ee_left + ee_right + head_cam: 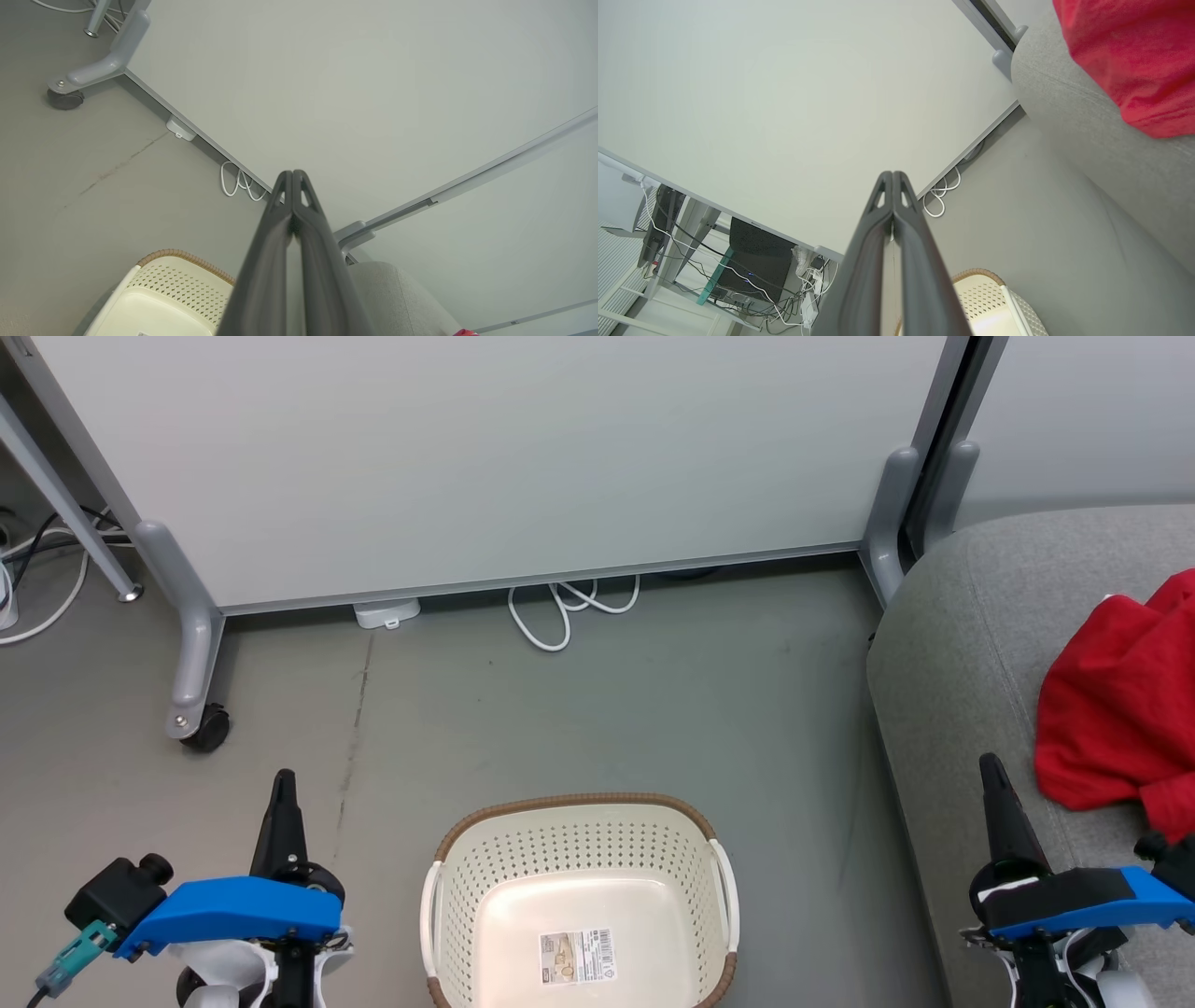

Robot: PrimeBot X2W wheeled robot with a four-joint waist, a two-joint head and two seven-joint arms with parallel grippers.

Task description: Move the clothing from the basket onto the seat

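Head view: one cream perforated plastic basket (579, 840) stands bottom centre on grey floor (653, 691); one bright red clothing heap (1111, 709) lies on the grey fabric sofa (962, 644) at right. Left wrist view: left gripper (293, 175), jaws pressed together and empty, faces a white panel (373, 93). Right wrist view: right gripper (893, 175) likewise.

my head camera looked forward and steeply down from above onto the floor (653, 709), with the basket (579, 797) close below me and the seat (962, 644) on my right. my left wrist camera looked along my left gripper (293, 173) toward the partition panel (373, 93), its picture tilted. my right wrist camera looked along my right gripper (893, 173) the same way, close beside the seat. all three views shared the basket's rim, the panel's foot, the seat's edge and the looped white cable (571, 602).
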